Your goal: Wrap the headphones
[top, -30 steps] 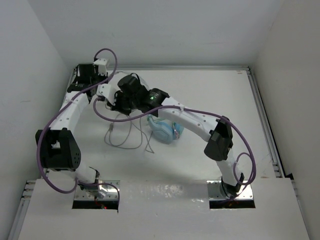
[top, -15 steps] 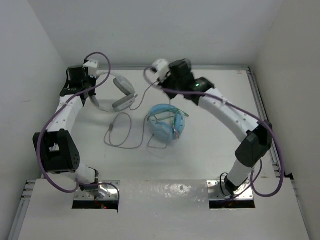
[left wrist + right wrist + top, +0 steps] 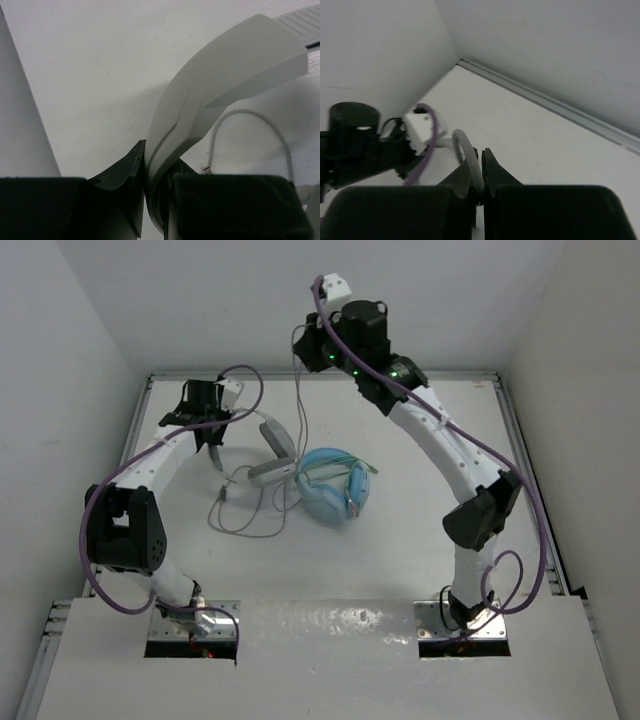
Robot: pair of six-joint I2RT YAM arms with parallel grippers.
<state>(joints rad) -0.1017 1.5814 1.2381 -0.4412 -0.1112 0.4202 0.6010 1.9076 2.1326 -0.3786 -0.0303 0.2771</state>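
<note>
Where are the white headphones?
The white headphones are left of centre in the top view, beside the light blue headphones, headband in the left gripper, cable held up by the right gripper.

Bright even overhead light, soft shadows, wrist views dimmer, near foreground blurred
</note>
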